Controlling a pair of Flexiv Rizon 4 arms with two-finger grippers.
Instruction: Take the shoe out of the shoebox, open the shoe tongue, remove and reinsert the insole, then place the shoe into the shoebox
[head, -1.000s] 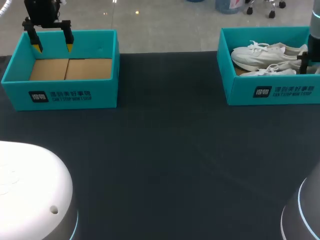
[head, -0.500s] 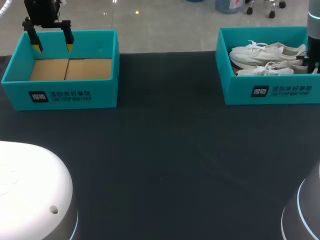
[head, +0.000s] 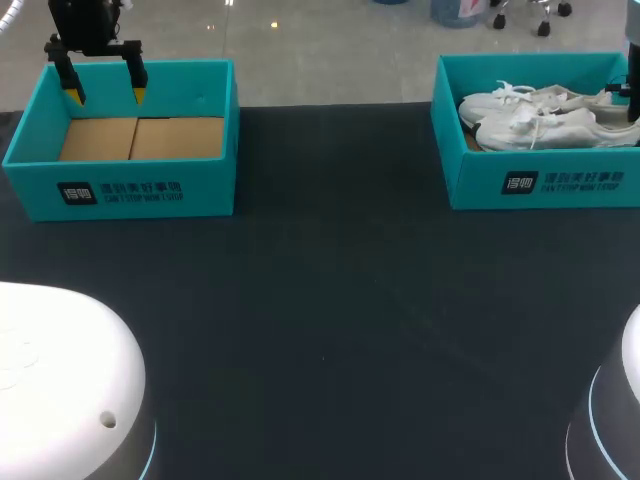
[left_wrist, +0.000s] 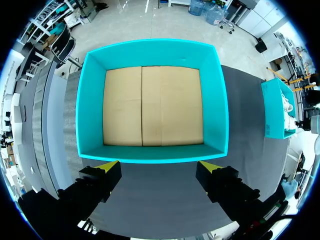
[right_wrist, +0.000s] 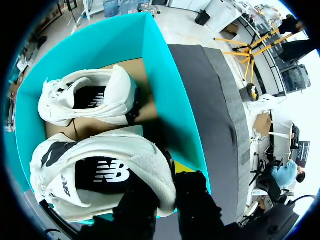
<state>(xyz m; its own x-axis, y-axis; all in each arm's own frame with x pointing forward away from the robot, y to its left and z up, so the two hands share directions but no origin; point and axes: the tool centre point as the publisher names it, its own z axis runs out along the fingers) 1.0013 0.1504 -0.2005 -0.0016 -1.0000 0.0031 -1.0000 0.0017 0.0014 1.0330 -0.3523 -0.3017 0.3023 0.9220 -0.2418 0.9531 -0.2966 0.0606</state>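
From above, my left tool (head: 106, 96) hangs over the far wall of the empty box (head: 120, 195) at the left of the dark desk (head: 330, 300), its yellow-tipped fingers spread wide. Well apart, at the desk's right, stands the shoebox (head: 545, 185). The held shoe (head: 550, 130) lies inside along its near wall, and the second shoe (head: 500, 100) is just behind it. My right arm (head: 632, 25) comes down at that box's far right end, and its tool is partly in sight there

From my left wrist, the left tool (left_wrist: 159, 167) is spread with nothing between its fingers. The empty box (left_wrist: 152, 152) with its cardboard floor lies just ahead, and the shoebox (left_wrist: 275, 112) is off to one side

From my right wrist, the right tool (right_wrist: 165, 182) pinches the heel of the held shoe (right_wrist: 100, 175), one finger inside the collar and the yellow-tipped one outside. The second shoe (right_wrist: 90, 97) lies ahead on the cardboard floor of the shoebox (right_wrist: 165, 100)
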